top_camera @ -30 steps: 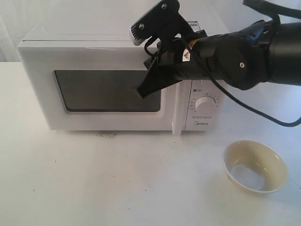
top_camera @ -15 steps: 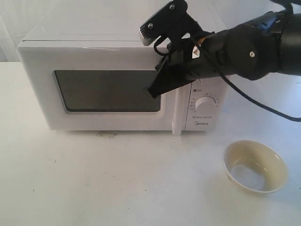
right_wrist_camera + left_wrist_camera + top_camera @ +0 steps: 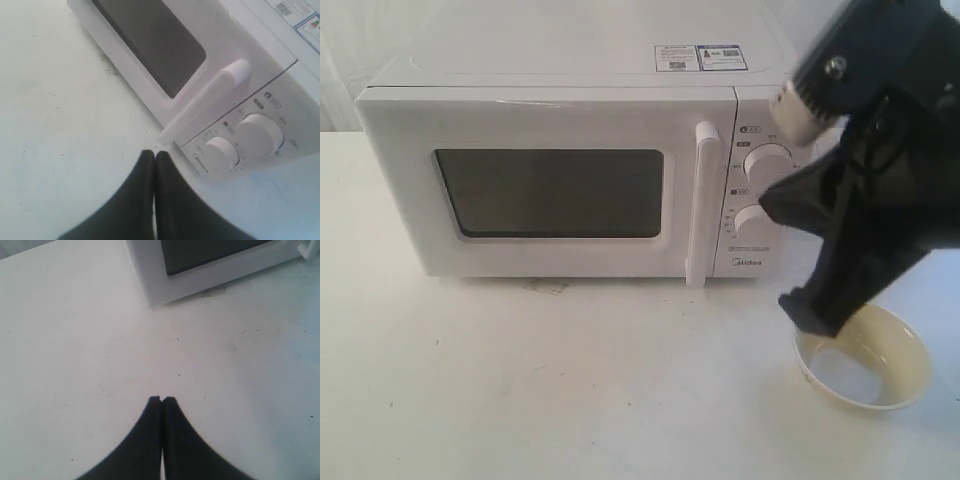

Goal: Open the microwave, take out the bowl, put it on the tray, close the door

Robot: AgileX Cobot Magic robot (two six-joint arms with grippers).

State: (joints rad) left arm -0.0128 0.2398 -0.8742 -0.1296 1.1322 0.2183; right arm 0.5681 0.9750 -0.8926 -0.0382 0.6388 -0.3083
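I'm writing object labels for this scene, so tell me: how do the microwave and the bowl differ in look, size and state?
The microwave is boxy and white; the bowl is round and cream. The microwave is far larger than the bowl. The microwave is closed, its door shut, while the bowl is open-topped and looks empty. Both stand upright on the white table.

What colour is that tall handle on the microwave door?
The handle is white; the exterior view shows it best.
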